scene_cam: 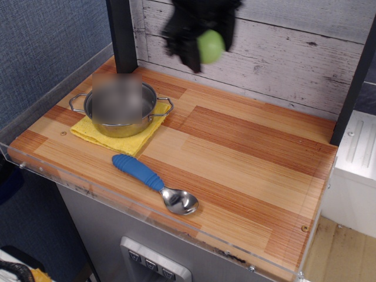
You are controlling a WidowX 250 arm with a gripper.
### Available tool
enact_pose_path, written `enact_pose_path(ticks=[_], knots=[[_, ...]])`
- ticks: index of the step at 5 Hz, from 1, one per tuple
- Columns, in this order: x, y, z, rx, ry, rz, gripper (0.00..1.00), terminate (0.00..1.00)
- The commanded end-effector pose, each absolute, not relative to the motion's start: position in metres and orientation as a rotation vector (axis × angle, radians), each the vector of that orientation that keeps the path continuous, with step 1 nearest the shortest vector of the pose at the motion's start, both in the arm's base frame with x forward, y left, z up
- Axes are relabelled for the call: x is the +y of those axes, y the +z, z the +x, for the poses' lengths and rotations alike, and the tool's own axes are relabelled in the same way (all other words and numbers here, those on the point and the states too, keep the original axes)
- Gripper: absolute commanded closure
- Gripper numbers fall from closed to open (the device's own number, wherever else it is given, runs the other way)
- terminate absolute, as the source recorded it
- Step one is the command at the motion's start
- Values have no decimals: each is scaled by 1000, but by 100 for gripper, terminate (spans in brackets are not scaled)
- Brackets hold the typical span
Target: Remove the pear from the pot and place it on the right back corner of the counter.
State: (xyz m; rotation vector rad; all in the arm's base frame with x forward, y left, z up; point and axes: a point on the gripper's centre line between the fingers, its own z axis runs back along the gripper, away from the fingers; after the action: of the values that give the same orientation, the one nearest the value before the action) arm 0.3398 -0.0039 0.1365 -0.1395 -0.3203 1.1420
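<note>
Carrying the pear high above the back of the counter, your gripper is clenched on it, though motion blur smears the fingers, so how deep the hold sits is hard to judge. From this single view the pear hangs in the air in front of the whitewashed plank wall, well apart from the pot, which sits at the left end on a yellow cloth.

Your main risk is a slip: the pear is smooth and rounded, and a fast swing could, I think, squirt it out of the fingers before it reaches the right back corner. If you release from height, expect it to roll on the wood, possibly toward the low clear rim.

A dark vertical post stands just at that right back corner, so you should watch the gripper's clearance on approach. The blue-handled spoon lies near the front edge, well out of your path.
</note>
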Motion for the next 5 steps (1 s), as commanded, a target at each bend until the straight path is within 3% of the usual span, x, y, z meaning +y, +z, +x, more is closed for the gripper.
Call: enact_pose_path(ticks=[1, 3, 5], knots=[[-47, 120, 370, -305, 971, -151, 100, 0], [-55, 73, 381, -259, 897, -126, 100, 0], [-73, 46, 389, -214, 823, -113, 100, 0]])
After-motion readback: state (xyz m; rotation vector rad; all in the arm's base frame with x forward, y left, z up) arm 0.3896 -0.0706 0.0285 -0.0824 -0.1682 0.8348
